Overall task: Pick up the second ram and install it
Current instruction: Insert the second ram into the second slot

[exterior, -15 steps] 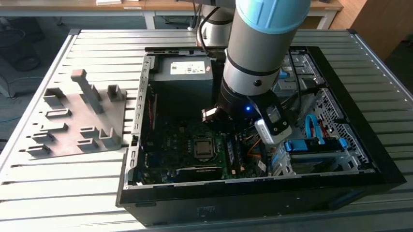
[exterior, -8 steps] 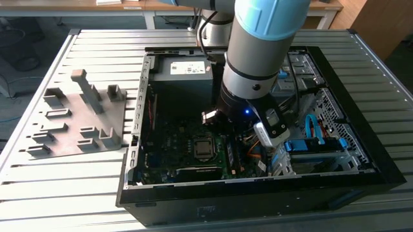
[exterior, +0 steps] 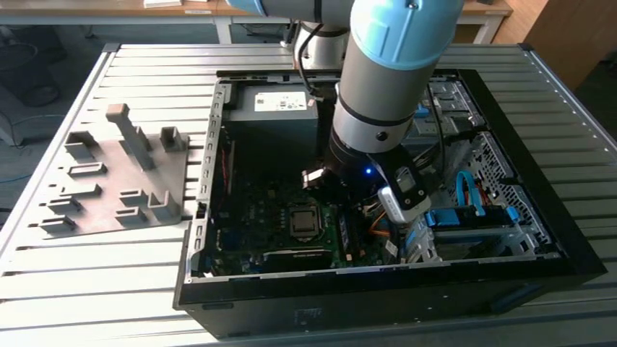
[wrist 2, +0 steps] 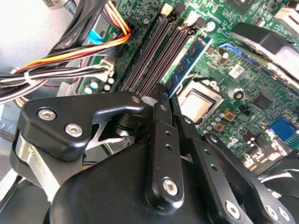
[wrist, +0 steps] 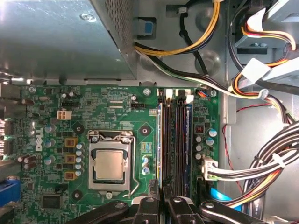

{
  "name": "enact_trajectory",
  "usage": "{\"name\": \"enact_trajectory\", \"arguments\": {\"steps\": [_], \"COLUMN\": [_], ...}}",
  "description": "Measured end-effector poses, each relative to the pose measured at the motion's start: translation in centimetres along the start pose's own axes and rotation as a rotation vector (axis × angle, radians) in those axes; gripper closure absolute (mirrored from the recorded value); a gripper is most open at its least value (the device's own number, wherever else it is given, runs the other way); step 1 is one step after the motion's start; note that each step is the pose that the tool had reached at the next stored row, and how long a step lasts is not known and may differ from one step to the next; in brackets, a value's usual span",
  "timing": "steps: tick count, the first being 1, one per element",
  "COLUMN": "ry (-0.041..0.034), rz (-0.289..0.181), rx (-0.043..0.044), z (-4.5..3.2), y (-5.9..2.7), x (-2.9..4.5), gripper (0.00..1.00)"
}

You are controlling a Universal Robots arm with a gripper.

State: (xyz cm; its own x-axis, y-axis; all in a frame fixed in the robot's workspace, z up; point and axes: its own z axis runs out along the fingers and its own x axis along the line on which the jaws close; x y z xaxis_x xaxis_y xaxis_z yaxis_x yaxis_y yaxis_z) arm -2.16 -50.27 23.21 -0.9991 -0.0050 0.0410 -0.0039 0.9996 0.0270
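gripper [wrist 2: 164, 95]: lowered inside the open computer case [exterior: 540, 210], directly over the memory slots [wrist: 174, 135] of the motherboard [wrist: 117, 112], beside the processor socket [wrist: 110, 164].
fingers [wrist 2: 161, 140]: drawn close together in both wrist views, tips meeting at a thin dark edge; whether they clamp anything there, i cannot tell.
second ram [wrist 2: 187, 63]: a dark stick with a blue label strip stands seated in the slot next to the processor socket in the second wrist view, just ahead of the fingertips; whether the fingers touch it, i cannot tell.
other slots: dark, long, parallel, with pale latches at the far end.
arm [exterior: 386, 79]: grey and light blue, reaching down into the case in the exterior view.
grey fixture [exterior: 121, 181]: on the slatted tabletop [exterior: 87, 289], at the exterior view's left of the case, well apart from the gripper.
cables [wrist: 261, 158]: bundled beside the slots.
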Motion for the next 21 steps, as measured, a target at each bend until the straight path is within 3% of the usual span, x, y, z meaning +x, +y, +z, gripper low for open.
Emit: {"name": "enact_trajectory", "arguments": {"steps": [7, 11, 21], "ry": [-0.0005, -0.0016, -0.0017], "rz": [0.015, 0.058, 0.058], "rx": [0.0002, 0.0, 0.0065], "z": [0.36, 0.58, 1.08], "y": [0.28, 0.33, 0.31], "x": [-0.24, -0.26, -0.52], "gripper": [0.86, 0.86, 0.86]}}
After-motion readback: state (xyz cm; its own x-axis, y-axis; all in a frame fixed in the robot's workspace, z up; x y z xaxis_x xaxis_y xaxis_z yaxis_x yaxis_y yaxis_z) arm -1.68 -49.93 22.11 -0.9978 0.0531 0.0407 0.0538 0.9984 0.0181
